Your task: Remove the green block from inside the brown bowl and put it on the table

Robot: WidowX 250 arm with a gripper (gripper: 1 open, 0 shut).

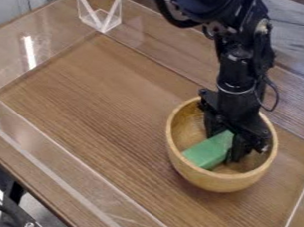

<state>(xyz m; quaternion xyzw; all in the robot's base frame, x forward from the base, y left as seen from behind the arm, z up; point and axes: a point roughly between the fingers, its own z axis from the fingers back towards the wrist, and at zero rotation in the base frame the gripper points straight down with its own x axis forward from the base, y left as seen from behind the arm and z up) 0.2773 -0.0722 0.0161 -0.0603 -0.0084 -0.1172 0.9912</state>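
Observation:
The green block point(211, 152) lies tilted inside the brown bowl point(224, 181), which stands on the table point(102, 101) at the right. My black gripper point(234, 142) points straight down into the bowl. Its fingers grip the block's far, upper end from both sides and the jaws stand shut on it. The block's near end rests low against the bowl's inner wall. The fingers hide the block's far tip.
Clear acrylic walls point(41, 46) run along the table's edges. A small clear acrylic stand point(100, 13) sits at the back left. Bare wood spreads left of and in front of the bowl. The bowl stands close to the right wall.

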